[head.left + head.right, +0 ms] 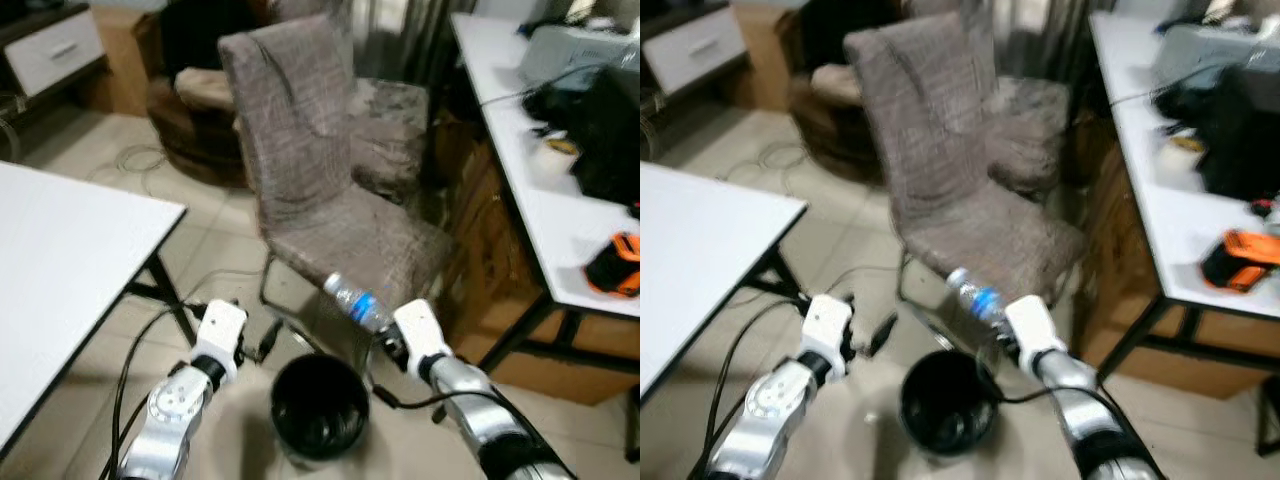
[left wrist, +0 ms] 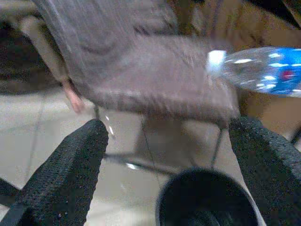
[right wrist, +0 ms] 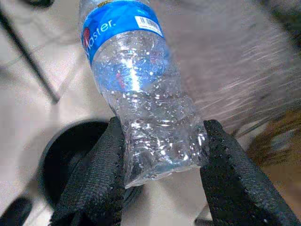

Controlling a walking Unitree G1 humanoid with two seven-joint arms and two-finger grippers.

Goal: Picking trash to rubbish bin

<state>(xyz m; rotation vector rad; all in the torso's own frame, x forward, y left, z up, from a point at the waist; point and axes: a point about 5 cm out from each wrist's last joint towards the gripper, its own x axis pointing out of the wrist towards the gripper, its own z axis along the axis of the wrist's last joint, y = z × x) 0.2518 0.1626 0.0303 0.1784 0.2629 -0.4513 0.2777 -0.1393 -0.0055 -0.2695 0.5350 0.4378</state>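
my right gripper [image 3: 160, 165] is clamped on the base of a clear plastic water bottle [image 3: 141, 89] with a blue label, held above and just beyond the black rubbish bin [image 1: 320, 405] on the tiled floor. my left gripper [image 2: 174, 155] hangs spread open beside the bin, holding nothing. a grey fabric chair [image 1: 320, 190] stands behind.

A home room: covered chair [image 1: 320, 180], white desks [image 1: 60, 270].
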